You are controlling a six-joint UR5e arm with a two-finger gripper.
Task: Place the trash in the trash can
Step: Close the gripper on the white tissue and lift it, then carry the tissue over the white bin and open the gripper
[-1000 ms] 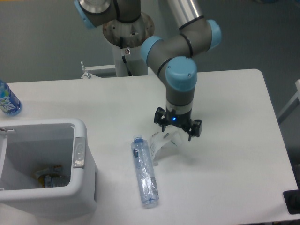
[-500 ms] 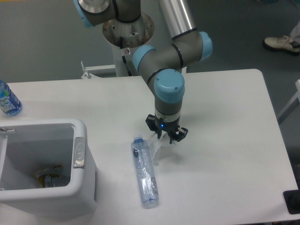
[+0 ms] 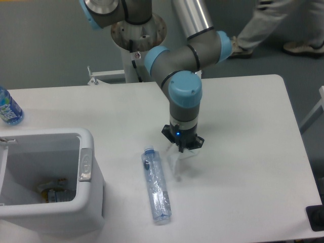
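Hanging from the claw (image 3: 181, 150), pinched between its fingers, the crumpled wrapper (image 3: 177, 161) dangles just above the desk (image 3: 243, 152). The crushed bottle (image 3: 156, 184) lies beside it, right of the trash can (image 3: 86, 202). The water bottle (image 3: 8, 107) carries a blue label, its writing illegible.

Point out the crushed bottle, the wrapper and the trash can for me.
crushed bottle (image 3: 156, 190): fixed camera, middle of its flattened body.
wrapper (image 3: 175, 161): fixed camera, clear film just below the end effector.
trash can (image 3: 87, 139): fixed camera, right corner of its white rim.
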